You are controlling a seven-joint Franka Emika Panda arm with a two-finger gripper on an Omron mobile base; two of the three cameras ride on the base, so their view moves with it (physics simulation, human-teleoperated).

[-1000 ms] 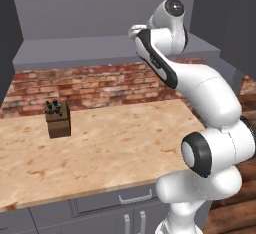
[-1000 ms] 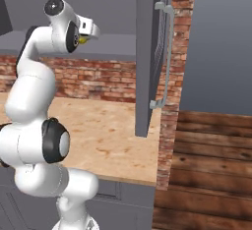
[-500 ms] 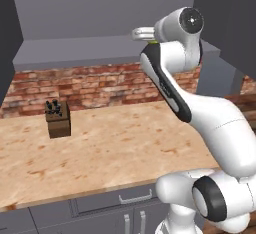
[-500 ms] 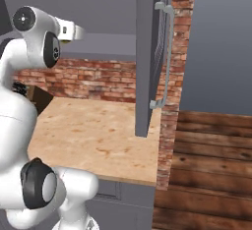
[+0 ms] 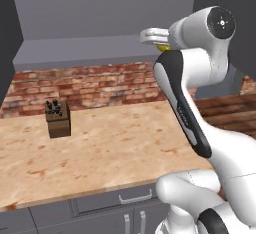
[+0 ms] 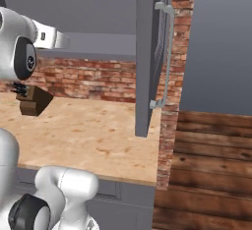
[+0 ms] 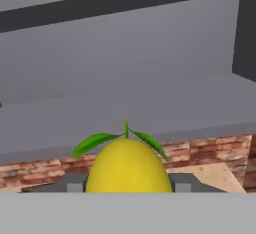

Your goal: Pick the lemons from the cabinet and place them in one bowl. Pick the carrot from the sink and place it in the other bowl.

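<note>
My gripper (image 7: pixel 127 187) is shut on a yellow lemon (image 7: pixel 127 167) with green leaves at its tip. In the left base view the hand (image 5: pixel 151 35) hangs in front of the open cabinet's grey shelf (image 5: pixel 85 46), with a sliver of the lemon (image 5: pixel 163 48) showing under it. The cabinet door (image 6: pixel 149 52) stands open at the right, with its long silver handle (image 6: pixel 167 57). The bowls, the carrot and the sink are out of view.
A brown knife block (image 5: pixel 57 120) stands on the wooden counter (image 5: pixel 115 143) near the brick back wall (image 5: pixel 100 80). Grey drawer fronts (image 5: pixel 135 198) run below the counter edge. A wooden floor (image 6: pixel 211 170) lies beyond the counter's right end.
The arm's upper joints have swung to the right and the hand, still holding the lemon, has drawn back a little from the cabinet. The grip is unchanged.
</note>
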